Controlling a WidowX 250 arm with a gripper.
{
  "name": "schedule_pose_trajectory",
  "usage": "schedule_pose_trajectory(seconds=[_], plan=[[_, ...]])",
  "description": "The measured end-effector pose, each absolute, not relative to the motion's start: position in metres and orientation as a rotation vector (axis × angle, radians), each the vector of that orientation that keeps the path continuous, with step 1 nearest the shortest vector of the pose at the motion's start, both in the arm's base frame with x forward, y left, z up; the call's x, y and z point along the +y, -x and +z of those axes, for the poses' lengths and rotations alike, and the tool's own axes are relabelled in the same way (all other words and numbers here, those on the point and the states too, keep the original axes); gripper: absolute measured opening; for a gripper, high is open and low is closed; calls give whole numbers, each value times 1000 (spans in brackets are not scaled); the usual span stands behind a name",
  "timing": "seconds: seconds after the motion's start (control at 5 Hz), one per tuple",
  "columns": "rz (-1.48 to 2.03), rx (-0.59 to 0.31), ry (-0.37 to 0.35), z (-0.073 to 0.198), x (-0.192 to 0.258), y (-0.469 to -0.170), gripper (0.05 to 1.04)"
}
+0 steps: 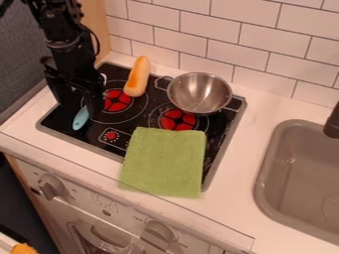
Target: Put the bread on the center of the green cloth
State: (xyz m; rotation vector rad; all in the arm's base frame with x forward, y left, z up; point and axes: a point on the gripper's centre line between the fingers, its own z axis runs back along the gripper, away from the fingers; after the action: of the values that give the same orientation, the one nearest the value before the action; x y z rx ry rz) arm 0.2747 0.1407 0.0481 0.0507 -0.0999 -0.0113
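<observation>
At the back of the stove, the bread (138,77) looks light, firm (perhaps slick); pinch mid-length. The gripper (80,109) hangs open, empty.

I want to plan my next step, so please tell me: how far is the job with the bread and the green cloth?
Looks ready: the green cloth lies spread over the front of the stove.
In hand: not the bread; the tool is to its left, by a blue utensil.
Left: grasping, carrying and placing the bread, which lies behind the cloth.
</observation>
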Motion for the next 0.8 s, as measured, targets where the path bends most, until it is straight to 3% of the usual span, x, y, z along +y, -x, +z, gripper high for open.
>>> schedule_pose_trajectory(seconds=[0.4, 0.8], plan=[[4, -78, -25, 38, 135, -287, 1001], [98, -46, -16, 23, 139, -346, 1000]])
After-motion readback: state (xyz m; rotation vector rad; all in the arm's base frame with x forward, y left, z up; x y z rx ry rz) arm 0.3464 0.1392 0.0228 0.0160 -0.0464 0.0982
